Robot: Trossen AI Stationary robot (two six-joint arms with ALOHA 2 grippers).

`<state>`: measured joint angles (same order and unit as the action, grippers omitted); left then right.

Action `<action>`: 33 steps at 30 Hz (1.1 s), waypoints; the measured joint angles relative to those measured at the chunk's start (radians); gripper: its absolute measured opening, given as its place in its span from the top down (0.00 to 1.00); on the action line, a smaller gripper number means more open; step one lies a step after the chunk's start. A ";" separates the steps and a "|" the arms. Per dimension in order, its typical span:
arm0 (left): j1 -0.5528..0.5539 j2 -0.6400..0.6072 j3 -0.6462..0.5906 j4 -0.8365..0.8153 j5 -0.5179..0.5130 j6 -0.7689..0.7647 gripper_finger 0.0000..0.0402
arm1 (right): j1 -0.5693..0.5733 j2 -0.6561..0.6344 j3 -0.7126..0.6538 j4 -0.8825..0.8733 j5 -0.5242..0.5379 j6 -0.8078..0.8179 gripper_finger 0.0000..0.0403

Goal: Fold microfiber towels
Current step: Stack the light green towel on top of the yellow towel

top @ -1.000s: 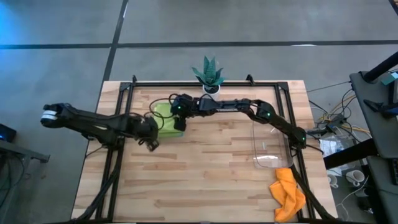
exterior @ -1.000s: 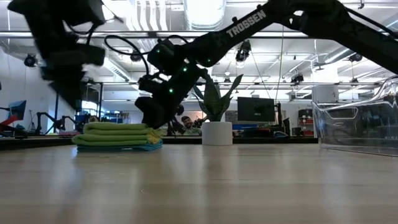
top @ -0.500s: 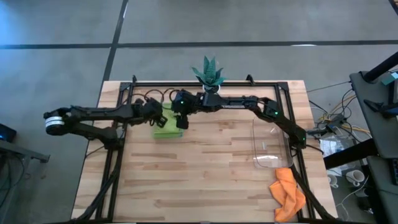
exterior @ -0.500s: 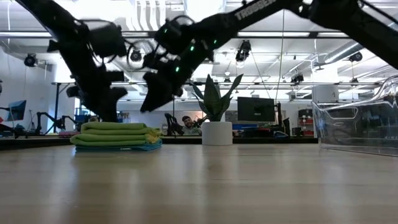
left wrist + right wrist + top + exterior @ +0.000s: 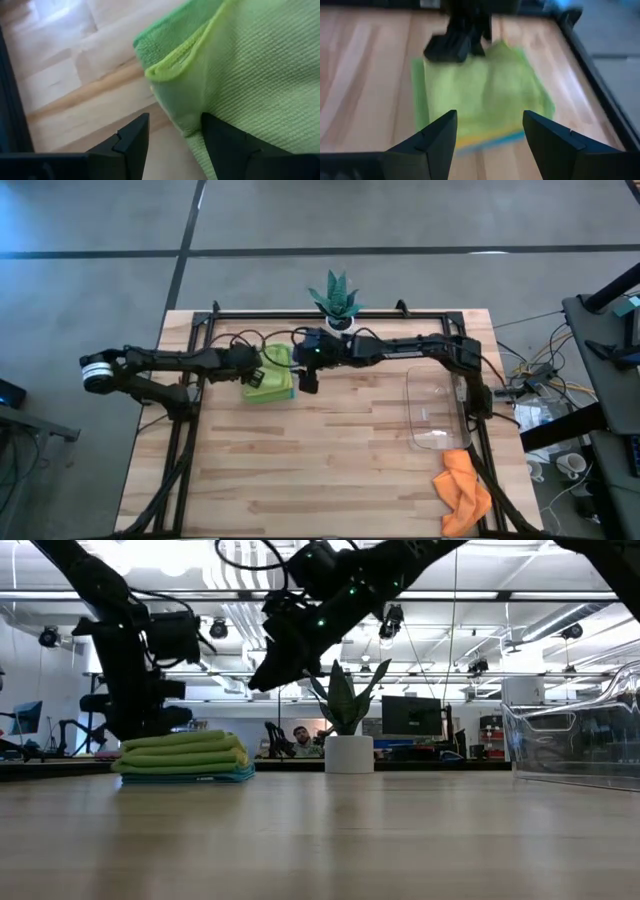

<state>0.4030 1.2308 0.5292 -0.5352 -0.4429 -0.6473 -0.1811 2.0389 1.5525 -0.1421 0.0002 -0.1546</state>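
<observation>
At the table's far edge, toward twelve o'clock, a neat stack of folded microfiber towels (image 5: 272, 383) sits with a lime green cloth on top, yellow and light blue layers showing beneath in the low view. From the left, the left gripper (image 5: 256, 373) reaches in at the stack's nine o'clock side; its wrist camera shows the fingers apart, straddling the lime towel's corner hem, though whether they touch the cloth cannot be told. The right gripper (image 5: 308, 374) hangs above the table just off the stack's three o'clock edge, fingers about half open and holding nothing. Behind the stack, at twelve o'clock, stands the potted plant (image 5: 336, 300). Farther right lies the clear plastic tray (image 5: 434, 412), and in front of it, at about five o'clock near the table's corner, the crumpled orange towel (image 5: 463, 490) waits unfolded. That orange cloth looks to be the last piece of work, and the right arm is plainly nearer to it. The tray lies behind the orange towel and would not need clearing.
</observation>
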 joint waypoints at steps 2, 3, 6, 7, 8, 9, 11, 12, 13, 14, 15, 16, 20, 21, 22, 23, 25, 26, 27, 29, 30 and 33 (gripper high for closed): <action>0.000 -0.040 0.007 -0.001 0.005 0.000 0.58 | 0.001 0.001 -0.035 0.114 -0.001 0.018 0.44; -0.001 -0.061 0.011 0.003 0.005 0.000 0.58 | 0.002 0.014 -0.040 0.168 -0.002 0.024 0.44; -0.004 -0.132 0.012 0.010 0.005 0.013 0.58 | 0.000 0.087 -0.016 0.269 -0.003 0.047 0.44; -0.005 -0.152 0.012 0.019 0.005 0.022 0.58 | -0.001 0.122 0.012 0.268 -0.003 0.058 0.44; -0.005 -0.175 0.008 0.024 0.005 0.025 0.58 | -0.005 0.157 0.046 0.251 -0.003 0.067 0.44; -0.005 -0.192 0.004 0.022 0.005 0.025 0.58 | -0.008 0.194 0.085 0.222 -0.003 0.073 0.44; -0.005 -0.220 0.000 0.027 0.004 0.025 0.58 | -0.016 0.260 0.188 0.149 -0.003 0.074 0.44; -0.005 -0.231 -0.006 0.027 0.004 0.025 0.58 | -0.022 0.291 0.244 0.095 -0.003 0.070 0.44; -0.005 -0.243 -0.011 0.026 0.004 0.024 0.58 | -0.029 0.320 0.302 0.032 -0.003 0.069 0.44; -0.005 -0.252 -0.017 0.027 0.004 0.019 0.58 | -0.035 0.353 0.357 -0.044 -0.001 0.069 0.44; -0.005 -0.257 -0.026 0.028 0.003 0.009 0.58 | -0.043 0.383 0.406 -0.125 0.000 0.068 0.44; -0.005 -0.262 -0.037 0.025 0.003 0.001 0.58 | -0.050 0.418 0.451 -0.199 0.000 0.062 0.44; -0.005 -0.267 -0.064 0.024 0.003 -0.002 0.58 | -0.070 0.488 0.571 -0.364 -0.007 0.038 0.44; -0.006 -0.268 -0.066 0.024 0.004 -0.002 0.58 | -0.073 0.492 0.586 -0.382 -0.008 0.034 0.44; -0.006 -0.268 -0.067 0.030 0.005 -0.002 0.58 | -0.074 0.493 0.591 -0.383 -0.008 0.030 0.44; -0.006 -0.268 -0.067 0.038 0.010 -0.002 0.58 | -0.075 0.493 0.591 -0.386 -0.010 0.024 0.44; -0.006 -0.268 -0.067 0.055 0.018 0.002 0.58 | -0.074 0.479 0.596 -0.396 -0.009 0.009 0.44; -0.006 -0.268 -0.067 0.066 0.019 0.006 0.58 | -0.073 0.465 0.597 -0.400 -0.007 0.000 0.44; -0.006 -0.270 -0.067 0.072 0.019 0.007 0.58 | -0.068 0.448 0.597 -0.399 -0.007 -0.009 0.44; -0.006 -0.272 -0.067 0.076 0.020 0.010 0.58 | -0.063 0.409 0.597 -0.406 -0.006 -0.032 0.44; -0.006 -0.275 -0.067 0.076 0.022 0.019 0.58 | -0.061 0.390 0.597 -0.410 -0.006 -0.045 0.44; -0.006 -0.295 -0.049 0.083 0.021 0.059 0.58 | -0.049 0.352 0.586 -0.431 -0.044 -0.078 0.44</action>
<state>0.3973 0.9361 0.4800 -0.4522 -0.4220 -0.5884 -0.2300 2.3914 2.1383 -0.5728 -0.0437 -0.2327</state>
